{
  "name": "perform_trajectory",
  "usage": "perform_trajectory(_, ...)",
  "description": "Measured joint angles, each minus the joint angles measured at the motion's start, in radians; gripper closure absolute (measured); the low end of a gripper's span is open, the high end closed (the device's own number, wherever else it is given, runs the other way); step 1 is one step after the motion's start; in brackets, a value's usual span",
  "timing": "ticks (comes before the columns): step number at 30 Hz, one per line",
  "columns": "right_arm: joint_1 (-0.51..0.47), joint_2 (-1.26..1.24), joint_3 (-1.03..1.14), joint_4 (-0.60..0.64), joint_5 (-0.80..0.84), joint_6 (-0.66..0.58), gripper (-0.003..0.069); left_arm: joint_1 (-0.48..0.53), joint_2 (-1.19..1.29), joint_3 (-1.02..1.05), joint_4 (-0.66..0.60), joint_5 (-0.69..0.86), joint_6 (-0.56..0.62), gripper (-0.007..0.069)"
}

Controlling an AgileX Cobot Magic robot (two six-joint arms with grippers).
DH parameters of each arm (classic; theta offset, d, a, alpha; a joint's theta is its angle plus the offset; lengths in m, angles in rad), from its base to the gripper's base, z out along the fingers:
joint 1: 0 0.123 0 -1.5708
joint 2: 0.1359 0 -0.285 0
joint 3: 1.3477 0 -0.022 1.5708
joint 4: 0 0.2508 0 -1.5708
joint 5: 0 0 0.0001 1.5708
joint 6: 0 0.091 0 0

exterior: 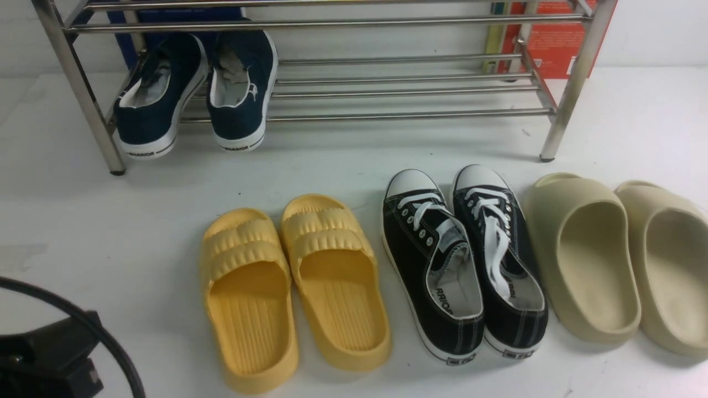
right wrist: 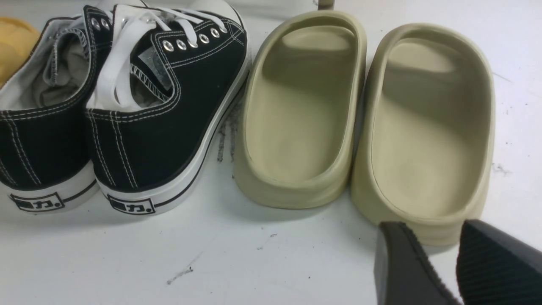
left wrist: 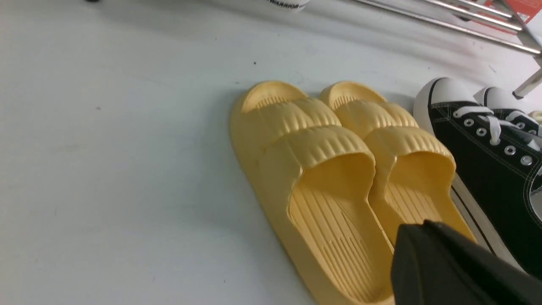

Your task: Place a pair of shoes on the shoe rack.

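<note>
The pair of shoes, two navy slip-ons, rests heel-out on the lowest bars at the left end of the shoe rack (exterior: 409, 115): one shoe (exterior: 148, 99) beside the other (exterior: 243, 88). A strip of white sole (left wrist: 288, 3) and some rack bars (left wrist: 444, 24) show in the left wrist view. My left gripper (left wrist: 417, 226) is shut and empty, hovering to the left of the yellow slides. My right gripper (right wrist: 428, 228) is open with nothing between its fingers, just behind the heel of a beige slide. Neither gripper touches the navy shoes.
Three pairs line the floor in front of the rack: yellow slides (exterior: 293, 287), black lace-up sneakers (exterior: 464, 260), beige slides (exterior: 614, 260). A red box (exterior: 553, 38) stands behind the rack's right end. Part of my left arm with a cable (exterior: 44, 354) sits at the lower left.
</note>
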Motion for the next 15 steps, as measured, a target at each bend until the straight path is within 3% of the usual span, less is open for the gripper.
perform_trajectory(4,0.000,0.000,0.000,0.000,0.000,0.000,0.0419,0.000,0.000,0.001,0.000,0.013,-0.001,0.0638)
perform_trajectory(15,0.000,0.000,0.000,0.000,0.000,0.000,0.0419,0.032,-0.026,0.030,0.181,-0.092,-0.003,0.0638)
